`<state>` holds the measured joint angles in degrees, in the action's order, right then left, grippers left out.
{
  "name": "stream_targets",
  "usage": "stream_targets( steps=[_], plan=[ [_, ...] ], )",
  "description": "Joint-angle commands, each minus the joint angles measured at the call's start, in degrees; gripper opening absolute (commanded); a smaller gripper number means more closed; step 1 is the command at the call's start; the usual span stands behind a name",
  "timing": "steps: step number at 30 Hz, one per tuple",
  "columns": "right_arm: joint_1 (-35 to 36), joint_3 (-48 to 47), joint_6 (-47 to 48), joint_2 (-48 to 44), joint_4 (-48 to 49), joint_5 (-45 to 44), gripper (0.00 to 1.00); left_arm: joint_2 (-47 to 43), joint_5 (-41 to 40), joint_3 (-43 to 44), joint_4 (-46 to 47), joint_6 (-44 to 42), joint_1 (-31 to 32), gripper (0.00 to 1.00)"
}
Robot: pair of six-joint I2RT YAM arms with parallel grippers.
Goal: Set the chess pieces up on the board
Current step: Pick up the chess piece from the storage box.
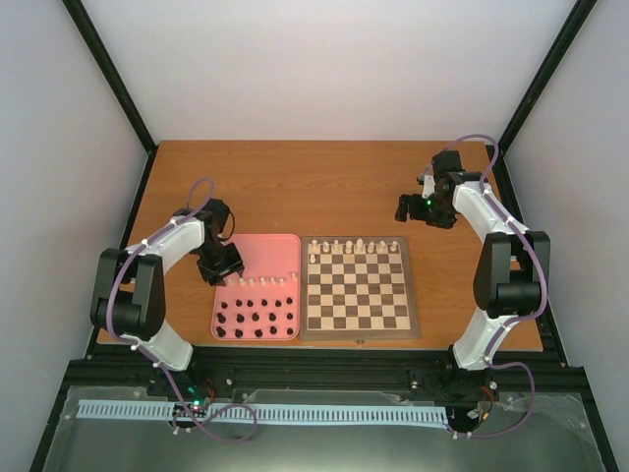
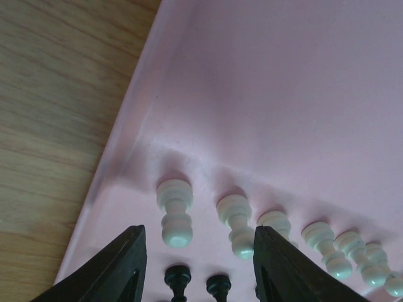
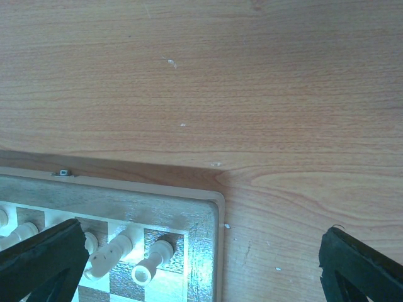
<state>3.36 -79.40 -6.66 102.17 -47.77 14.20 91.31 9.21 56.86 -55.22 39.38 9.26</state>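
Observation:
The wooden chessboard (image 1: 360, 333) lies at the table's centre right. A row of cream-white pieces (image 1: 354, 246) stands along its far edge. More cream-white pieces (image 1: 265, 282) stand in a row in the pink tray (image 1: 265, 251). My left gripper (image 1: 221, 267) is open and empty, low over the tray's left side. In the left wrist view its fingers (image 2: 119, 270) straddle two white pawns (image 2: 175, 214), not touching them. My right gripper (image 1: 413, 208) is open and empty, above the table beyond the board's far right corner (image 3: 204, 217). A white rook (image 3: 151, 261) stands there.
Several tiny black figures (image 1: 257, 320) stand in the tray's near half; two show between my left fingers (image 2: 178, 277). The tray touches the board's left side. Bare wooden table (image 1: 324, 187) lies behind both. Black frame posts stand at the table's back corners.

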Motion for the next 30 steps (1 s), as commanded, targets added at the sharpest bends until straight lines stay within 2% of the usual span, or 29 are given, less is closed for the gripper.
stream_targets(
  steps=[1,16,30],
  plan=[
    [-0.37,-0.07,0.68,0.32,0.32,0.32,1.00,1.91,1.73,-0.01,2.98,2.23,-0.64,0.48],
    [-0.37,-0.56,0.78,1.76,0.23,0.43,1.00,3.84,1.57,-1.02,3.99,1.93,-1.68,0.36],
    [-0.34,-1.08,0.85,2.73,0.05,0.48,1.00,7.68,1.06,1.61,5.05,1.69,-1.87,0.18]
  ],
)
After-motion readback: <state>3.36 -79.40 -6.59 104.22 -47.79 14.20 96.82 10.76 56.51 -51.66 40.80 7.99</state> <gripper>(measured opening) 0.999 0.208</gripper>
